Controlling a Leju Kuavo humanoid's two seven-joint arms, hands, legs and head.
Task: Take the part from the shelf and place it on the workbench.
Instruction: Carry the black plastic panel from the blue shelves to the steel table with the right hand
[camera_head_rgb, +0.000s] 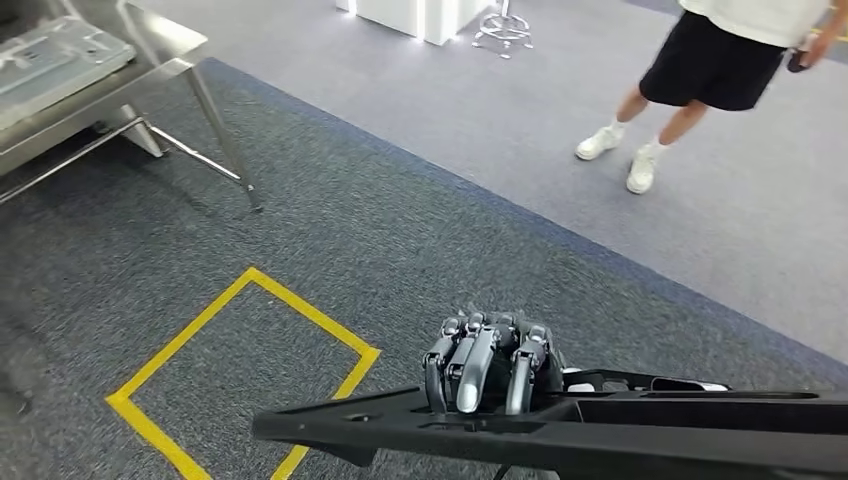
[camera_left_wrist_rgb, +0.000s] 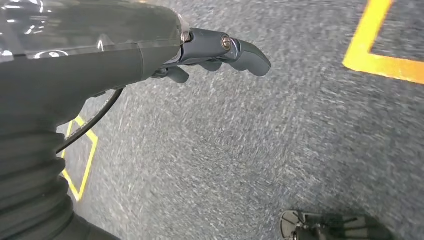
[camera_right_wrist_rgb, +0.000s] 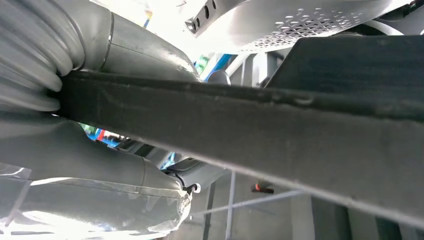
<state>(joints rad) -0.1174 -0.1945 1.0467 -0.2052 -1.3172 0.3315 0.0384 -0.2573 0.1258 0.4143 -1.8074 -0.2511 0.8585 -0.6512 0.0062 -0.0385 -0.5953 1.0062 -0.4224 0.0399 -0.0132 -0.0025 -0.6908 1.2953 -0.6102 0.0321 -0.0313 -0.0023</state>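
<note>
The long black part (camera_head_rgb: 620, 425) sits right up against the head camera, lying flat across the bottom of the view with the right hand (camera_head_rgb: 487, 362) curled over its top edge, fingers wrapped down the near face, so it's being carried, not on any surface yet. The metal workbench (camera_head_rgb: 150, 75) is off at the far left, well apart from the part, with a yellow floor marking (camera_head_rgb: 240, 372) on the carpet in between. My worry: the part is long and the hold looks to be at one spot, so it could tip or twist while walking, or clip the bench leg (camera_head_rgb: 225, 140). There's also a person (camera_head_rgb: 700, 70) standing nearby. The right wrist view shows the part's underside pressed against the palm, which the head view hides. The left wrist view shows the left hand (camera_left_wrist_rgb: 220, 52) hanging over carpet, fingers loosely extended, holding nothing.
</note>
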